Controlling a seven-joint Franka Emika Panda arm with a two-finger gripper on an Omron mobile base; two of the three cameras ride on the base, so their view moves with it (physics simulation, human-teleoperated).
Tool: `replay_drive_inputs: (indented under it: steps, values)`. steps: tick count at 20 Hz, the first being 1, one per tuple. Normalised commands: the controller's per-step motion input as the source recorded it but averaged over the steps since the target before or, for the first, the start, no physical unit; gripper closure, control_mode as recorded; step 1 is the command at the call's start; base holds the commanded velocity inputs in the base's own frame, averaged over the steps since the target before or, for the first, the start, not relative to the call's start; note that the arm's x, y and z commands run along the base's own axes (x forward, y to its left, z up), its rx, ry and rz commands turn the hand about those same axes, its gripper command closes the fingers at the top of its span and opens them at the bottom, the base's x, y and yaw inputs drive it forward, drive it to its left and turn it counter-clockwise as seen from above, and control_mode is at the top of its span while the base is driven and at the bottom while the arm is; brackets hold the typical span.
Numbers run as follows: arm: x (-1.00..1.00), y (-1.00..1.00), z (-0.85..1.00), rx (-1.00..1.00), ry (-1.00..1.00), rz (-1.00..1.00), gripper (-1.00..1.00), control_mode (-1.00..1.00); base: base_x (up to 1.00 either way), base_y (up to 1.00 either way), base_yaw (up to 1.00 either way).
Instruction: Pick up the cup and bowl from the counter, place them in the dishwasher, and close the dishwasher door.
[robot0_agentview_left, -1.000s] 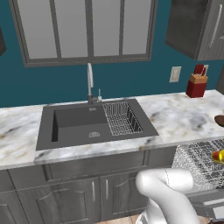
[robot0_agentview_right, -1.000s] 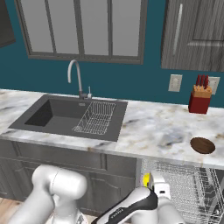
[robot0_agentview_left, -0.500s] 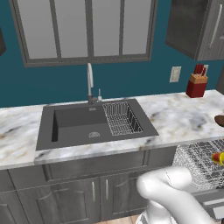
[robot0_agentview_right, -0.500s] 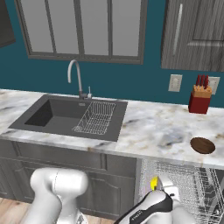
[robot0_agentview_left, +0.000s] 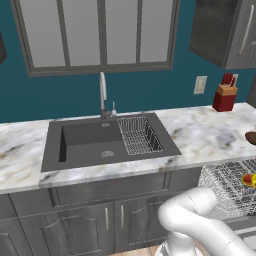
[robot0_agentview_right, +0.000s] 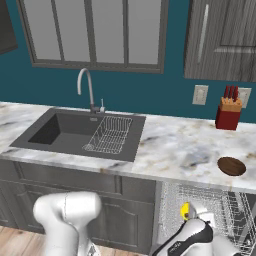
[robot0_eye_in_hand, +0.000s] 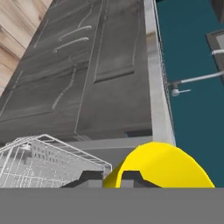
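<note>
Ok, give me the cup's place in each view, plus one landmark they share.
Left base view: cup at the right edge, over the dishwasher rack.
Right base view: bottom, right of centre, above the rack.
Hand view: large yellow shape, bottom centre.
Shared landmark: the rack.

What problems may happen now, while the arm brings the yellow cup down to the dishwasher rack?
1. The gripper is shut on the cup near its rim only, so the cup may slip or tip when released over the wire rack.
2. The brown bowl lies on the counter close to its front edge above the rack; the arm, when it rises again, might knock it off.
</note>
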Motion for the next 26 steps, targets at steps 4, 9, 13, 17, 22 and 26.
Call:
replay_drive_inputs:
  steps: [4, 9, 13, 17, 22, 26]
  values:
    - [0.34, -0.23, -0.41, 0.02, 0.06, 0.05, 1.0, -1.0, 0.0, 0.0, 0.0]
    - [0.39, -0.18, -0.51, 0.01, 0.11, 0.05, 1.0, -1.0, 0.0, 0.0, 0.0]
    - [0.36, -0.24, -0.41, 0.02, 0.09, 0.04, 1.0, -1.0, 0.0, 0.0, 0.0]
    - [0.31, -0.26, -0.39, 0.02, 0.07, 0.05, 1.0, -1.0, 0.0, 0.0, 0.0]
    - [0.2, -0.25, -0.51, 0.01, 0.06, 0.07, 1.0, -1.0, 0.0, 0.0, 0.0]
    - [0.08, -0.24, -0.59, 0.0, 0.04, 0.09, 1.0, -1.0, 0.0, 0.0, 0.0]
